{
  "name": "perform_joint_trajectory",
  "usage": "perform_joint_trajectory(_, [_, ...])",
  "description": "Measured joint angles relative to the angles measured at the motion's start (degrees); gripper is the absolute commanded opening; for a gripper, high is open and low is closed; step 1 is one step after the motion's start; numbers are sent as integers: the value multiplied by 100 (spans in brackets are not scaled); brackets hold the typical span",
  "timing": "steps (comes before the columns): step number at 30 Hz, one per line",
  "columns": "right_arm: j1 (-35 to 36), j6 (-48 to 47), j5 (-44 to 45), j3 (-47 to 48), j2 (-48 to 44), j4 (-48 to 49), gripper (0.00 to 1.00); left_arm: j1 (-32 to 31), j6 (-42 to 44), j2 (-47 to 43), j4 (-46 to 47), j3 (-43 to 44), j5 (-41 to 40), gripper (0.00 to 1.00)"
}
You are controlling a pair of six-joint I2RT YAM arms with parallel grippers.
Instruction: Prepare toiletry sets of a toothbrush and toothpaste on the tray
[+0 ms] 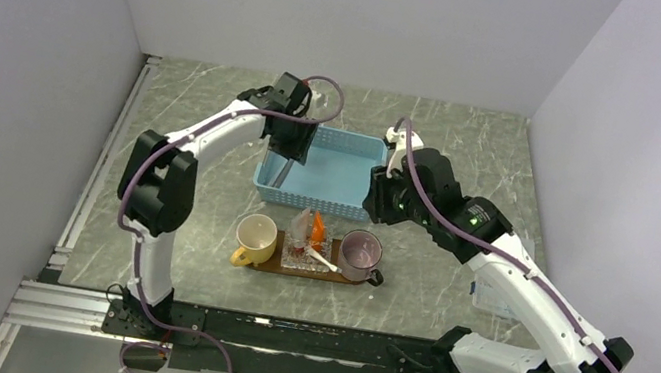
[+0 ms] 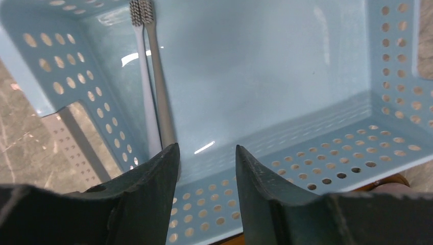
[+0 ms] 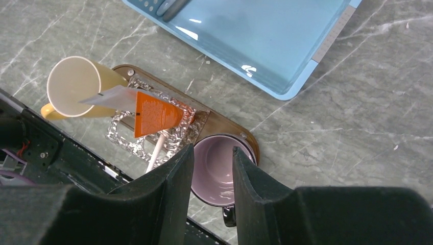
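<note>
- The light-blue basket sits beyond the tray, and the left arm reaches down into its left end.
- The tray is the dark oval board nearer the arm bases. It carries a yellow mug, a purple mug and a glittery clear dish between them.
- The left gripper hangs low inside the basket, jaws parted with only bare basket floor between them, so it pinches nothing.
- The right gripper hovers above the purple mug, jaws partly spread and empty.
- The toothpaste is already on the tray, propped up in the dish between the mugs. I judge it a soft, light tube. Take it mid-body and gently, or it will dent.
- One white toothbrush lies in the dish under the tube (only its handle shows).
- A pale toothbrush and a grey toothbrush lie side by side, touching, hard against the basket's left wall. Their bristles point away from the gripper, and their handle ends are just beside its left finger.
- Both look stiff, feather-light and smooth — likely to roll or slip. Mid-handle seems the place to grip, though the wall leaves little room for a finger, and both may come up together.
</note>
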Motion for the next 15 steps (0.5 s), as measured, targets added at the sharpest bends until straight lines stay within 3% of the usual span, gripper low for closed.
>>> perform_joint_trajectory(15, [-9,63,-140,-197,-68,-35,36,48,-109,955,0,138,-17,47])
